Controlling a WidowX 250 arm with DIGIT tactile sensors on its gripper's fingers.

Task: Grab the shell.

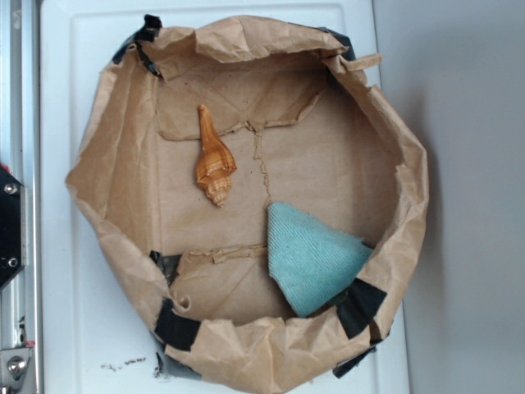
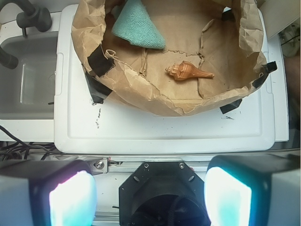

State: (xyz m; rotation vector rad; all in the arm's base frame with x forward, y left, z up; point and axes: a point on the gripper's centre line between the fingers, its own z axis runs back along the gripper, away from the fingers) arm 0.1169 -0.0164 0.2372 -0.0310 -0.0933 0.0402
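I see paper basket [image 1: 123, 164] on desk [image 1: 66, 312] holding shell [image 1: 214, 160], teal cloth [image 1: 312, 254]; fingers [image 2: 73, 197] spread apart, empty.

A crumpled brown paper basin [image 1: 115, 156], patched with strips of black tape [image 1: 176, 327], sits on a white plastic lid [image 2: 155, 136] on the bench, well ahead of the jaws. Inside it, a teal triangular cloth [image 1: 312, 256] lies against the wall. A grey sink [image 2: 26, 80] sits ahead and left of the jaws.

Black end effector [image 2: 149, 197] – pale teal-glowing fingers [image 2: 73, 197]; screwed black mount on the bench rail.
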